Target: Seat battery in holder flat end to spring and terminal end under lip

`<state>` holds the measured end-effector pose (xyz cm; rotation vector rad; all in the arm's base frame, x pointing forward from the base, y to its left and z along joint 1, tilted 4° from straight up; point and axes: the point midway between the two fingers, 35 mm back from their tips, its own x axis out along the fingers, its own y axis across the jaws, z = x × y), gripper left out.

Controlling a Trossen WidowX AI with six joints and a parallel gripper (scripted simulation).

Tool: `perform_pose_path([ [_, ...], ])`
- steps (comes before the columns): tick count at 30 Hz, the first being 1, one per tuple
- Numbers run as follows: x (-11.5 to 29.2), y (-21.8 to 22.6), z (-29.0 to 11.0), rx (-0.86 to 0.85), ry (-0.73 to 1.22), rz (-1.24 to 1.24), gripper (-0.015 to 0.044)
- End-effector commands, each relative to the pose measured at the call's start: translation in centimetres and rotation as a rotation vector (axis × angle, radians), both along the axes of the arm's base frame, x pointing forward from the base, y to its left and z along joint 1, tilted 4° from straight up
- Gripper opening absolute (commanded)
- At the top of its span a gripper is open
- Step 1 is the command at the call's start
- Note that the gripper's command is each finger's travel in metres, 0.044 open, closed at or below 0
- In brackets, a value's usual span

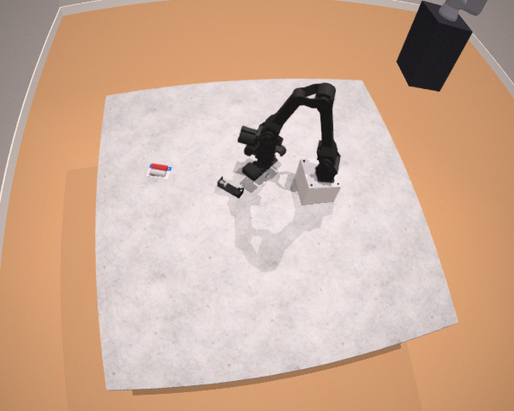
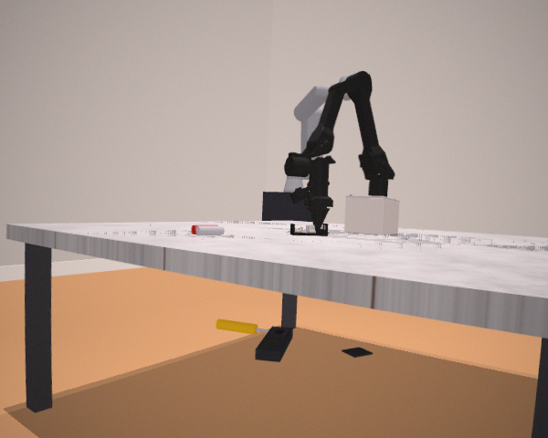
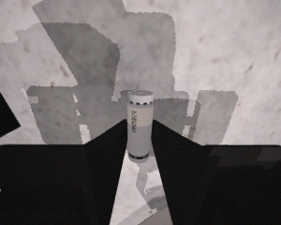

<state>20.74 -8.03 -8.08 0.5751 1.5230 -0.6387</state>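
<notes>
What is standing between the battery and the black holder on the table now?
The gripper's left finger. The battery lies between the gripper fingers, which are closing around it. The holder sits close beside it, with the left finger between them.

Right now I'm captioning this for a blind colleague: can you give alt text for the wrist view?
The hand has its two black fingers pressed against the sides of a small grey-and-cream battery lying on the mottled white table top. A dark corner of the holder shows at the left edge, apart from the battery.
</notes>
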Motion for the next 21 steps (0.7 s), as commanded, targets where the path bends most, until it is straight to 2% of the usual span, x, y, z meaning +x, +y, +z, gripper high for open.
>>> perform_pose_path([
  [1,0.0,0.0,0.0,-0.001,0.0,0.0,0.0077],
  [7,0.0,0.0,0.1,-0.001,0.0,0.0,0.0066],
  [15,0.3,0.1,4.6,-0.001,-0.001,0.0,0.0066],
  [21,1.2,0.3,5.2,0.0,-0.002,0.012,0.0066],
])
